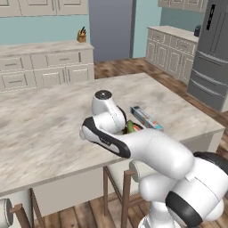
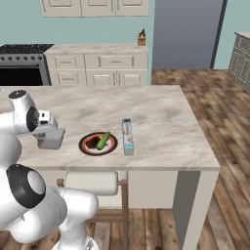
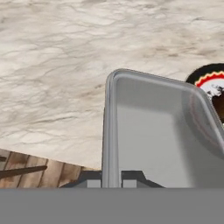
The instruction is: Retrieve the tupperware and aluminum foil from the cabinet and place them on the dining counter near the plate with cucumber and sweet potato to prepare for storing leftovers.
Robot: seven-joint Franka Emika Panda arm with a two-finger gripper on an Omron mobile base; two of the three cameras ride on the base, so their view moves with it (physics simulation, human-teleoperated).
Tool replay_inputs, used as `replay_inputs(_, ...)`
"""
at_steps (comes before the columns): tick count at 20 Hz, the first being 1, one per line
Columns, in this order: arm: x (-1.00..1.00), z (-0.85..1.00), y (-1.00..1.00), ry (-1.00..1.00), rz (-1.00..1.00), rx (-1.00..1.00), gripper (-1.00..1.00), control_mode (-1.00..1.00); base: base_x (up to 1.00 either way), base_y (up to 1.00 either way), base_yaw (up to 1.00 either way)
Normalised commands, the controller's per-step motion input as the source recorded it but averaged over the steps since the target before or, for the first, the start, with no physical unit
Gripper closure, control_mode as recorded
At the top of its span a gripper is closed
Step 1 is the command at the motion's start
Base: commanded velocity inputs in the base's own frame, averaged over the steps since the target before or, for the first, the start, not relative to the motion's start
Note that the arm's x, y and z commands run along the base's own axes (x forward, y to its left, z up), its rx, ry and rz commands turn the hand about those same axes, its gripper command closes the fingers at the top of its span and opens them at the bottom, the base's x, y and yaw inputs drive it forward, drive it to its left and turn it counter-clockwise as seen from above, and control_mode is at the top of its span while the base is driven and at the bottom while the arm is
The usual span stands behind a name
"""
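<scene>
Dining counter [image 2: 161, 122]: large island with a marbled beige-grey top, wooden stools tucked under its near edge. Aluminum foil [image 2: 127, 136]: long slim carton lying flat on the counter top, just beside the plate at its 3 o'clock in the right base view, apart from it. Tupperware [image 2: 51, 138]: small grey rimmed tub near the counter's front edge, at the plate's 9 o'clock, a gap between them; in the hand view its rim wall runs between the two finger tips. Gripper [image 3: 112, 178]: clamped on the tub's rim wall, one finger either side. Plate [image 2: 86, 148]: round, dark rim, red ring. Cucumber [image 2: 103, 141]: green piece lying on the plate. Sweet potato [image 2: 92, 144]: dark brown chunk at the cucumber's 9 o'clock, touching it.
</scene>
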Motion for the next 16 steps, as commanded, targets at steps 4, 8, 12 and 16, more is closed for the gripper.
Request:
replay_inputs(4,0.15,-0.35,0.0,-0.05,-0.04,0.0,1.0,-1.0,0.0,0.0,0.0)
replay_inputs(8,0.22,-0.35,0.01,-0.05,-0.01,0.0,1.0,-1.0,0.0,0.0,0.0)
replay_inputs(12,0.33,-0.33,0.0,-0.01,0.0,0.0,1.0,-1.0,0.0,0.0,0.0)
replay_inputs(16,0.42,-0.27,0.0,0.0,0.0,0.0,1.0,-1.0,0.0,0.0,0.0)
